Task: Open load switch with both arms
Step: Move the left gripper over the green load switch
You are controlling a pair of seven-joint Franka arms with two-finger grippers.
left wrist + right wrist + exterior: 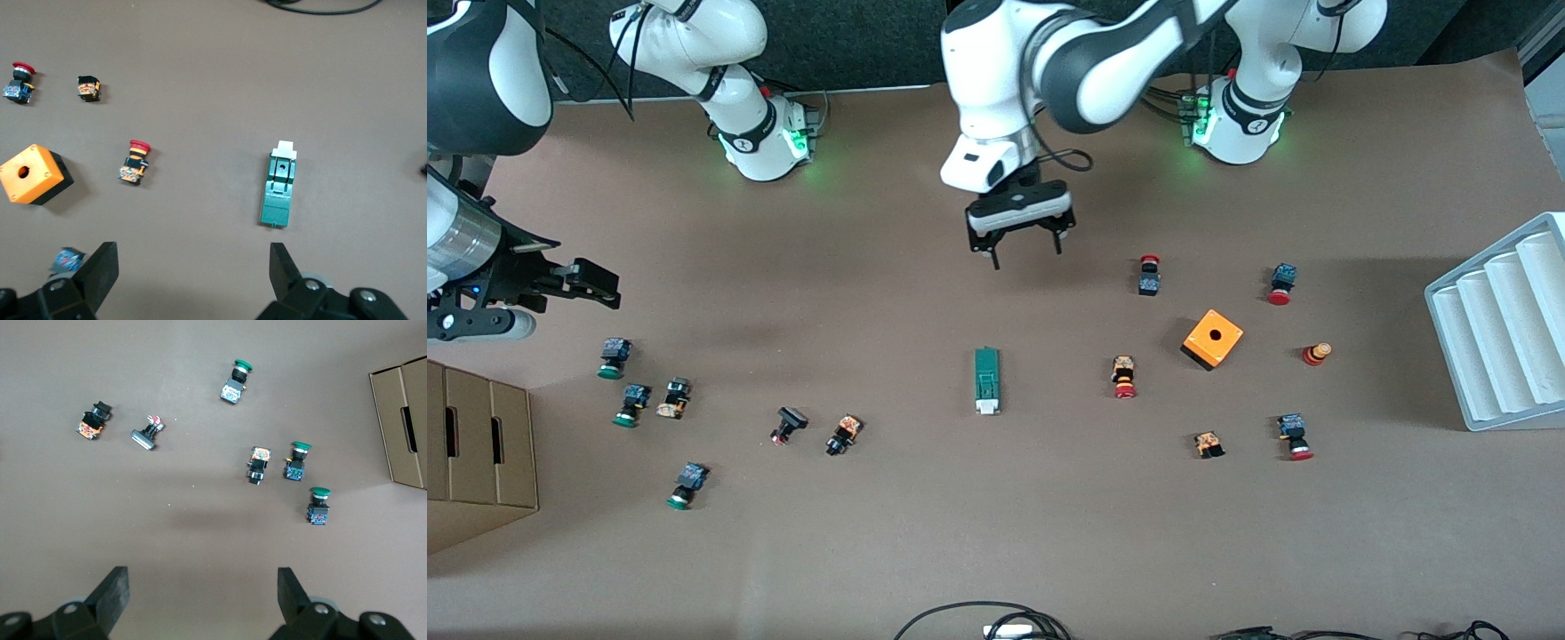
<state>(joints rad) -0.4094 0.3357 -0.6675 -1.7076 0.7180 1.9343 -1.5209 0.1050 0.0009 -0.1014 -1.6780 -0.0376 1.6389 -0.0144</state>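
Load switch [986, 380] flat near table [996, 551] middle, white end at 6 o'clock toward front camera, green body at 12 o'clock, untouched, roughly at 9 o'clock from orange cube [1212, 339]. Left gripper [1028, 252] in the air over bare table at 12 o'clock of the switch, fingers [99, 270] wide apart, holding nothing. Right gripper [601, 291] waiting over right arm's end of table, above green push-buttons [319, 505], fingers [115, 590] spread wide as well, empty.
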